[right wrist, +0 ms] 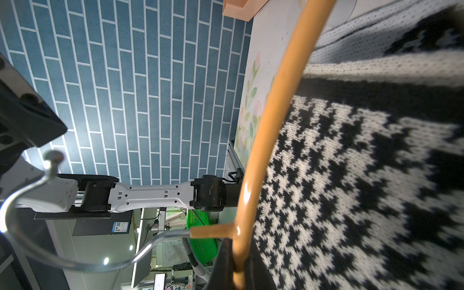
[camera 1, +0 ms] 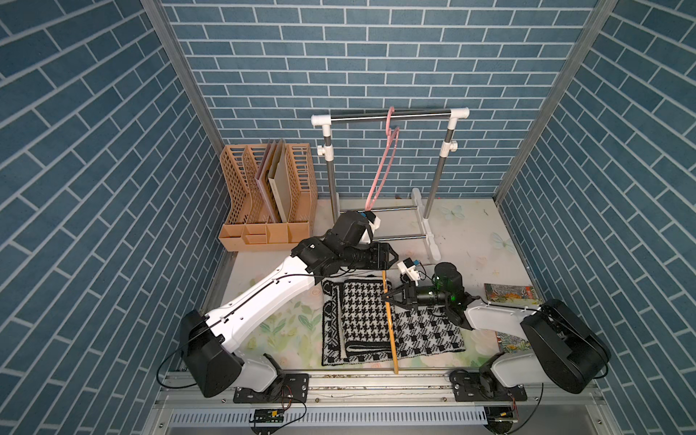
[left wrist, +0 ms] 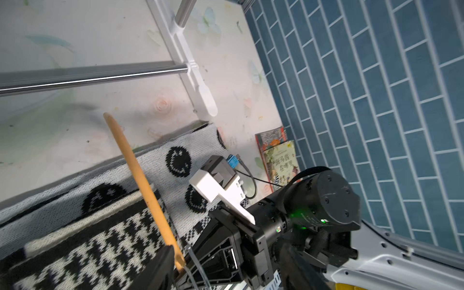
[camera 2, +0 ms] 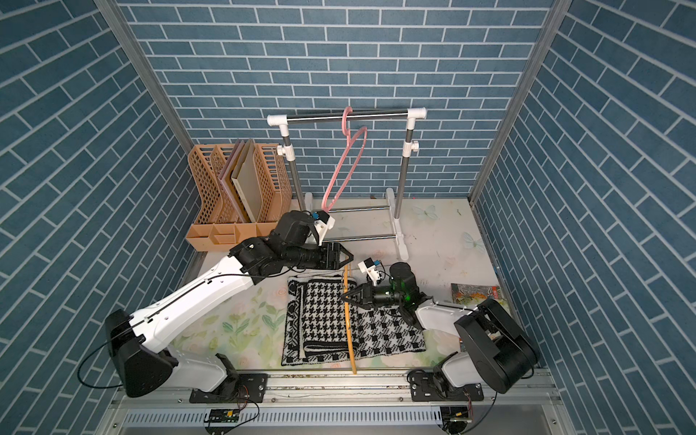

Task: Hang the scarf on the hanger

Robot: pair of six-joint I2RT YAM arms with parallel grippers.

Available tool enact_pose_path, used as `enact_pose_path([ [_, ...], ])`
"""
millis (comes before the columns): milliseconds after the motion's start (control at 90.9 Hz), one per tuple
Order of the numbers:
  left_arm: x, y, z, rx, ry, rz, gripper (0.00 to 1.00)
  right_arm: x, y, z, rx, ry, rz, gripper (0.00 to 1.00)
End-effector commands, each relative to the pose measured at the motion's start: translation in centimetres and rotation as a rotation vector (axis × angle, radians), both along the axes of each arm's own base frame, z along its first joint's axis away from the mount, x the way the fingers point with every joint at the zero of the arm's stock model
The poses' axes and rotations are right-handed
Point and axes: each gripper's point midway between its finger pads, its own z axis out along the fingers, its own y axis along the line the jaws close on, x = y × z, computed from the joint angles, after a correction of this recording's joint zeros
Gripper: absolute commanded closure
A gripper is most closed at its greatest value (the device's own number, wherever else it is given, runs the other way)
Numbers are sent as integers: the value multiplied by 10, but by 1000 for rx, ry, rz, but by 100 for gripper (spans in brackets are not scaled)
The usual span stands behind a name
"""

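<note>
Here, right gripper (camera 1: pixel 383 297) pinches the wooden hanger (camera 1: pixel 389 331) over the scarf (camera 1: pixel 361 312), left gripper (camera 1: pixel 395 256) spread unclear, book (left wrist: pixel 281 160) titled in Chinese.

Chinese characters on picture book (left wrist: pixel 281 163), too blurred to read

White link shells on the left arm (camera 1: pixel 263 297) and right arm (camera 1: pixel 497 314), black joints and bases — thin black cables (camera 1: pixel 158 372) looping, green light (camera 1: pixel 438 280) glowing behind the black right gripper (camera 1: pixel 385 297).
</note>
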Motion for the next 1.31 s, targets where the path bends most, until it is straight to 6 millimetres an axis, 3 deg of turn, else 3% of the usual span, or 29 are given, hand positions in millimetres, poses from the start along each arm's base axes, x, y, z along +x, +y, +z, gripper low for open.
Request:
enact_pose_path([
  [0, -28, 19, -37, 234, 97, 2, 32, -2, -10, -25, -77, 16, -33, 100],
  [77, -38, 18, -48, 290, 119, -5, 35, -2, -10, -25, -80, 13, -35, 100],
  [220, -39, 28, -64, 364, 135, 42, 44, -2, -11, -27, -89, 16, -40, 100],
  [297, -39, 22, -60, 338, 133, 43, 53, -2, -11, -27, -90, 15, -43, 100],
  [539, -27, 4, -46, 294, 104, 59, 57, -2, -12, -30, -105, 18, -45, 100],
  [660, -27, -5, -53, 325, 108, 35, 63, -1, -12, -29, -105, 17, -46, 100],
  [781, -28, -7, -64, 349, 126, 27, 79, 0, -11, -28, -102, 14, -44, 100],
  [935, -27, -8, -58, 370, 120, 34, 100, 0, -10, -26, -99, 7, -39, 100],
  [1045, -22, -2, -48, 408, 118, 75, 100, 6, -9, -23, -123, -36, -48, 59],
  [1155, -20, -1, -39, 441, 111, 102, 100, 22, -22, -27, -254, -127, -140, 34],
  [1276, -19, 1, -32, 442, 124, 153, 100, 41, -46, -6, -345, -290, -301, 15],
  [1298, -19, 1, -30, 436, 129, 165, 100, 42, -50, -2, -354, -309, -321, 4],
])
